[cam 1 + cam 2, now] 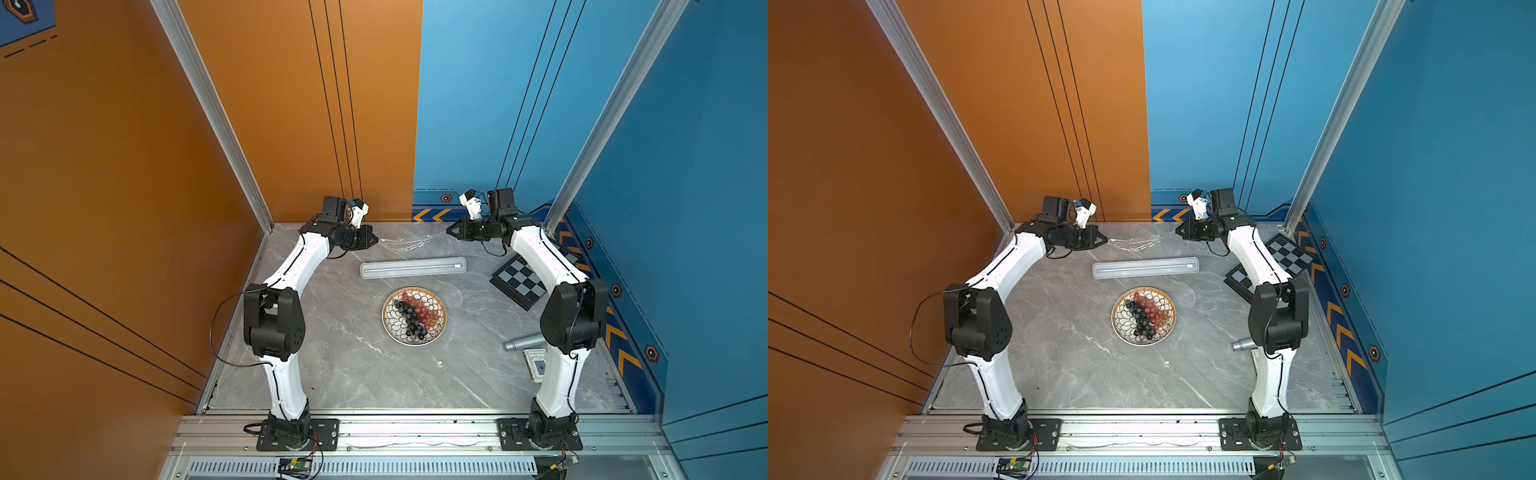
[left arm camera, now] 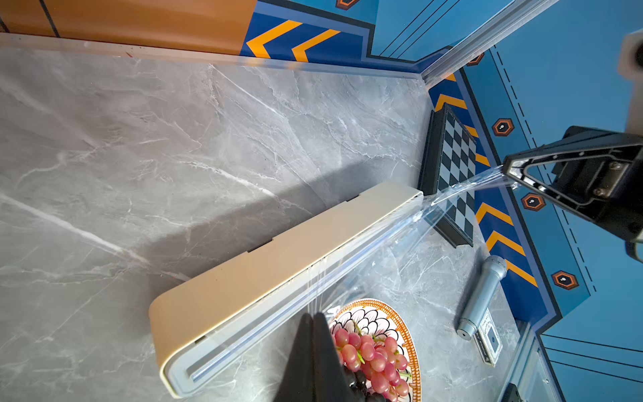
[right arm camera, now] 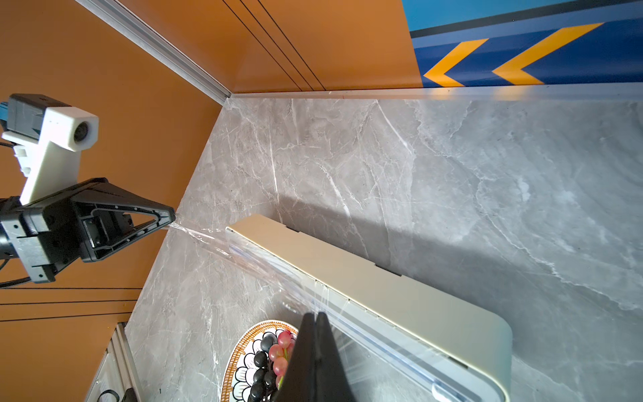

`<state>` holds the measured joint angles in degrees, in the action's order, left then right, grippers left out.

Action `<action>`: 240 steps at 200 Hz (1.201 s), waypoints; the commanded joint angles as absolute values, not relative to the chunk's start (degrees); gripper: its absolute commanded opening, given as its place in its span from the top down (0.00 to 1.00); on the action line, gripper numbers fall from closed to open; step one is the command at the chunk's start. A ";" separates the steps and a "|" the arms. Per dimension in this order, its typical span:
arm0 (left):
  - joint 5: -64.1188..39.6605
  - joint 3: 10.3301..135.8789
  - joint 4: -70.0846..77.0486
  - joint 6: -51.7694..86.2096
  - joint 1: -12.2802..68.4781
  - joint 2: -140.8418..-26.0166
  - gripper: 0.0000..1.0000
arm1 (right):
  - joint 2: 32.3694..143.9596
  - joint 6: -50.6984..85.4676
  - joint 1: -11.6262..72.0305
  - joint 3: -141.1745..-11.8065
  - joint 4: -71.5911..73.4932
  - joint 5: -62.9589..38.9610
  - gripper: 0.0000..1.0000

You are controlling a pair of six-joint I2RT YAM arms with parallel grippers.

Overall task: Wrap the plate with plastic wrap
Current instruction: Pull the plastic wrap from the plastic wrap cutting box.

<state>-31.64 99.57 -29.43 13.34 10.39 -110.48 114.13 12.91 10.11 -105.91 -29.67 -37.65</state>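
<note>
Grey marble bench lies mostly bare, walled on three sides. Both my pincers are clamped on the wrap. The left pincer and right pincer each pinch a corner, holding the film up between them beyond the box it feeds from. The plate sits uncovered just on the near side of the box. I judge the step in hand is drawing the sheet out and over the plate. I should move both pincers together, level and spread wide, since the film bunches into strands at each tip. The back wall is close behind, so the open room lies toward me. On my right the chessboard and grey cylinder crowd my elbow.
</note>
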 commanded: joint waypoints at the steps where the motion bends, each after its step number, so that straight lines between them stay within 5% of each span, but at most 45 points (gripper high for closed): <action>1: -30.68 99.23 -28.98 14.13 10.58 -106.71 1.00 | 110.42 13.48 9.55 -105.80 -29.79 -37.26 1.00; 240: -30.23 102.02 -28.96 15.21 11.02 -103.80 1.00 | 107.86 14.33 9.34 -107.40 -29.78 -36.47 1.00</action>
<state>-30.33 99.68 -29.45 14.85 10.59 -106.72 111.42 13.56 10.02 -105.91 -29.63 -37.21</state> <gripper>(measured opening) 0.042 0.047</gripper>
